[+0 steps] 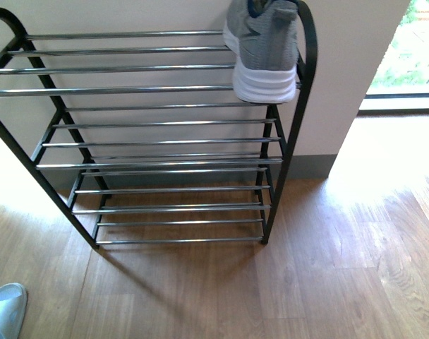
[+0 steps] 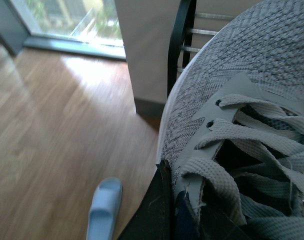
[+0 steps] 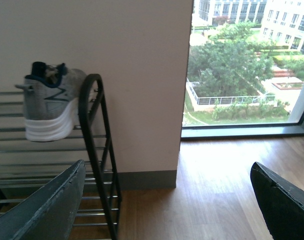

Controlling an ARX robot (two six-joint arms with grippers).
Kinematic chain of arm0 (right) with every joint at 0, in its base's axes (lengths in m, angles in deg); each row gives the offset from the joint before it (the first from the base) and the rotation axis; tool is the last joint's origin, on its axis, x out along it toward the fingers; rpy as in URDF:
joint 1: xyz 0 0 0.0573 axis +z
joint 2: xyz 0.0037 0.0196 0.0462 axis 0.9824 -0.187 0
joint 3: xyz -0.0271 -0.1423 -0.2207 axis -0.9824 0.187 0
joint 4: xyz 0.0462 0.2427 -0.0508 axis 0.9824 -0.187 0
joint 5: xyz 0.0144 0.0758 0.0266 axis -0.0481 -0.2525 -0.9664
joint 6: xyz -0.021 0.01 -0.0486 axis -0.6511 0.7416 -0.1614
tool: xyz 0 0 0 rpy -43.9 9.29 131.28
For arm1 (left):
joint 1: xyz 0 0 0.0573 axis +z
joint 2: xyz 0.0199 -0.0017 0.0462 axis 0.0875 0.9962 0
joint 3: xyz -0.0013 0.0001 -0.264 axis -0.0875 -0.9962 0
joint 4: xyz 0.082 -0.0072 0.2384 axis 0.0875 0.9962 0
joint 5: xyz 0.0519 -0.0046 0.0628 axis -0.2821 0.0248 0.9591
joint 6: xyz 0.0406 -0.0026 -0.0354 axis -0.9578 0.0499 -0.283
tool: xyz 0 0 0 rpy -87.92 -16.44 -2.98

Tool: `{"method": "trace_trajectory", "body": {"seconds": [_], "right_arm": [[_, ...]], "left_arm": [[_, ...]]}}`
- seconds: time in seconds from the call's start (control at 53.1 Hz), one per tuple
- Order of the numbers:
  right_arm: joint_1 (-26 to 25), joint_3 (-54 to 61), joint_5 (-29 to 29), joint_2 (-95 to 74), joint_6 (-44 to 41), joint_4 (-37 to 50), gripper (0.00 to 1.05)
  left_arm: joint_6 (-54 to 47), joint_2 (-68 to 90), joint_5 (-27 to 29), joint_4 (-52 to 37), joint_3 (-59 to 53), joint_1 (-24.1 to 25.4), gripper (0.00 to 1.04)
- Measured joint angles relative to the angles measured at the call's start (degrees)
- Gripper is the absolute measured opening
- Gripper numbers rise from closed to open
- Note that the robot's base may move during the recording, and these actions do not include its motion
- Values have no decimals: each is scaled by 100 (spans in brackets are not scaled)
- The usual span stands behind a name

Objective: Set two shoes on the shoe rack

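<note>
- my left gripper [image 2: 164, 212] looks pinched on the second shoe [image 2: 252, 75] near its collar and tongue. only one dark finger shows, so i judge this from the shoe filling the left wrist view with the floor [image 2: 52, 140] far below.
- my right gripper [image 3: 164, 200] is spread wide and holds nothing. it hangs off the rack's right end, facing the wall and window.
- the first shoe [image 1: 264, 49] sits on the top tier of the shoe rack [image 1: 151, 88], hard against the right side frame. its white heel sticks out past the front rod.
- the task looks half done to me. the second shoe needs a place on the rods, and the top tier is free to the left of the first shoe.
- risk: the second shoe's toe is near the black side frame in the left wrist view. a careless swing could catch it and twist the shoe in my hold.
- risk: the hold is on soft knit and laces, so the heavy sole may sag or slide out.
- risk: a bump to the overhanging heel of the first shoe could tip it off the rods.
- risk: the shelves are bare rods with gaps. a shoe set down tilted or too far forward may rock or drop through.
- a pale blue slipper [image 1: 4, 307] lies on the floor, well apart from the rack.
</note>
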Motion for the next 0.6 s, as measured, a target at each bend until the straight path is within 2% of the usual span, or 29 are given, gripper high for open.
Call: {"method": "trace_trajectory", "body": {"seconds": [0.056, 0.226, 0.376, 0.602], "right_arm": [[0, 0, -2, 0, 0, 0, 96], [2, 0, -22, 0, 0, 0, 96], [2, 0, -26, 0, 0, 0, 96], [2, 0, -26, 0, 0, 0, 96]], "left_arm": [[592, 341, 101, 286, 341, -232, 1], [1904, 1952, 103, 179, 1609, -894, 1], [2273, 3797, -11, 61, 3161, -1375, 1], [2529, 5987, -330, 455, 5176, -1582, 1]]}}
